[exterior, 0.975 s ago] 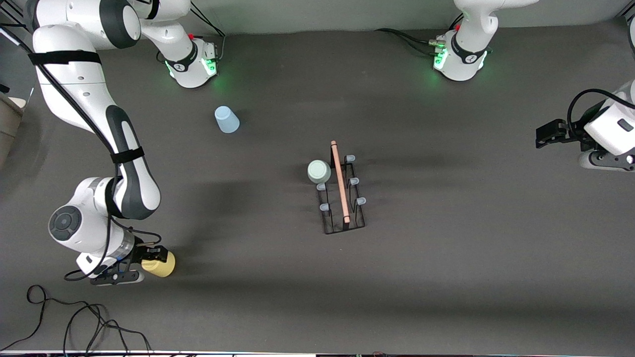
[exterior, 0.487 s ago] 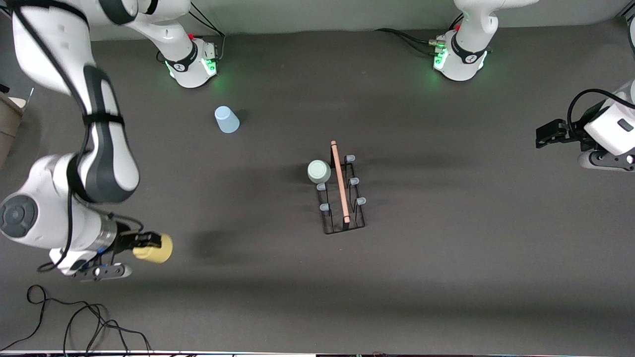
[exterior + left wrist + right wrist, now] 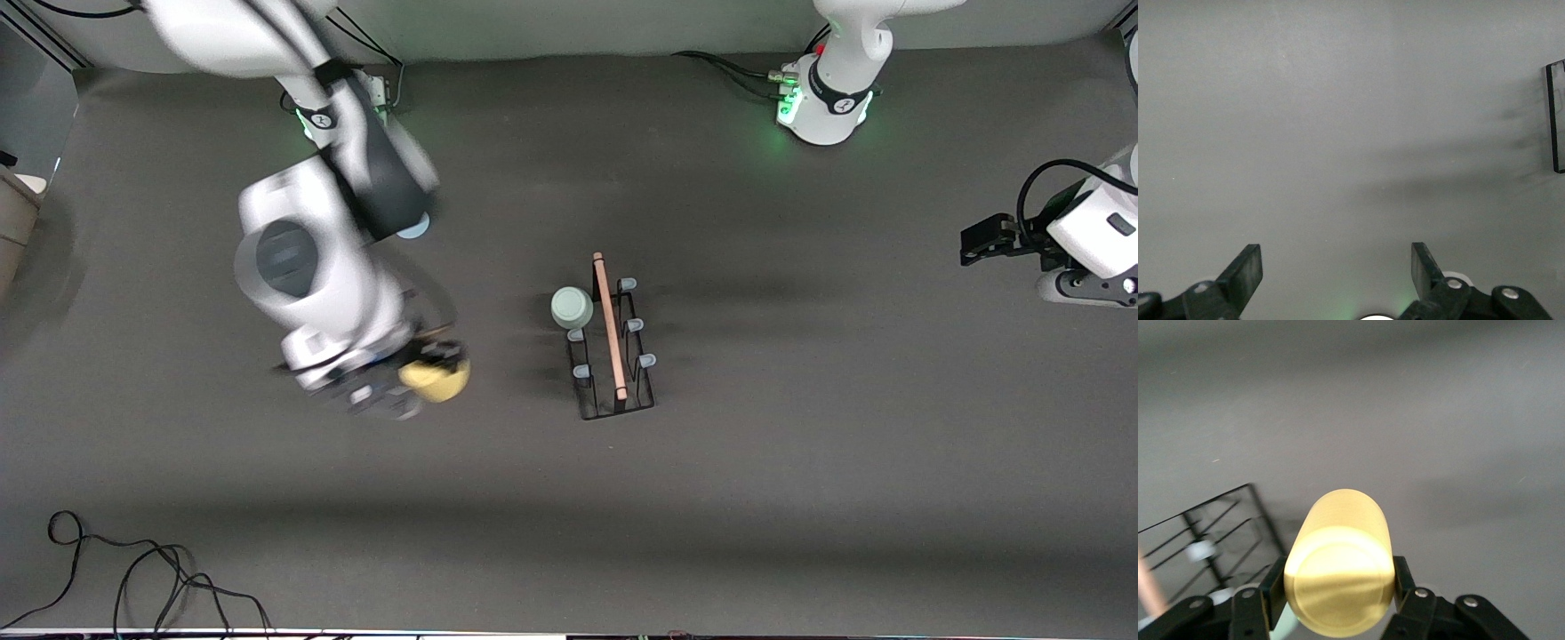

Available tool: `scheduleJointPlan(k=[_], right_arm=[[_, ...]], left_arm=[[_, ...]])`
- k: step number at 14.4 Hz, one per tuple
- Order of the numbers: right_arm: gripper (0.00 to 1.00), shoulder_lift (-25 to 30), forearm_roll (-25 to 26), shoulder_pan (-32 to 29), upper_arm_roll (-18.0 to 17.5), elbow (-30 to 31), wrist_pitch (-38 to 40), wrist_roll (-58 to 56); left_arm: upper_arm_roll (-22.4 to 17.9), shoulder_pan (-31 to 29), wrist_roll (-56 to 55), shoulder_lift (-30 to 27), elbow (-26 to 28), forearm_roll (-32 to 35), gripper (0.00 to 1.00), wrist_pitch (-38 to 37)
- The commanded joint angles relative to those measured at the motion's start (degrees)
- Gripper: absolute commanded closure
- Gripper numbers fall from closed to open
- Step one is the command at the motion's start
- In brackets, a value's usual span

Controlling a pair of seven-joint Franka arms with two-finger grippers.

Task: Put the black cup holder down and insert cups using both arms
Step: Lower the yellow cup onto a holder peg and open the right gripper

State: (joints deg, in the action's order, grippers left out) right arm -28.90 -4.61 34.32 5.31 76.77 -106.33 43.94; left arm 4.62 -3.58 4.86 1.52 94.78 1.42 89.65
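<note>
Front view shows the black cup holder [image 3: 612,342] standing upright near the middle of the table [image 3: 800,498], its wooden bar handle [image 3: 609,324] on top and grey-tipped pegs [image 3: 647,361] on both sides. The pale green cup [image 3: 572,308] sits upside down on the peg at the rack's corner toward the robot bases and the right arm's end. The yellow cup [image 3: 436,380] is gripped on its sides by the closed fingers of the right gripper [image 3: 425,373], up over bare table between the rack and the right arm's end. The light blue cup [image 3: 413,230] is mostly hidden under that arm, near the right arm's base. The left gripper [image 3: 978,240] waits with its fingers [image 3: 1245,273] spread wide and empty, over the table's edge at the left arm's end.
</note>
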Motion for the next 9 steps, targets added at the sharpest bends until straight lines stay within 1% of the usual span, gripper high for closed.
scheduleJointPlan(k=[1,3,5,7,9], right_arm=[[0.64,-5.2,1.3,5.6,0.8,-7.0,0.4,12.0],[0.64,-8.0,2.0,8.3,0.7,-10.9,0.3,17.6],[0.64,-11.1,4.7,10.2,0.8,-15.0,0.3,20.7],[0.63,-13.6,5.2,10.4,0.7,-18.3,0.0,21.9],[0.64,-15.2,5.3,10.4,0.7,-19.5,-1.6,22.2]], left_arm=[[0.0,-0.2,0.2,-0.7,0.3,-0.4,0.01,-0.7],[0.0,-0.2,0.3,-0.7,0.3,-0.4,0.01,-0.7],[0.0,-0.2,0.3,-0.7,0.3,-0.4,0.01,-0.7],[0.0,-0.2,0.3,-0.7,0.3,-0.4,0.01,-0.7],[0.0,-0.2,0.4,-0.7,0.3,-0.4,0.01,-0.7]])
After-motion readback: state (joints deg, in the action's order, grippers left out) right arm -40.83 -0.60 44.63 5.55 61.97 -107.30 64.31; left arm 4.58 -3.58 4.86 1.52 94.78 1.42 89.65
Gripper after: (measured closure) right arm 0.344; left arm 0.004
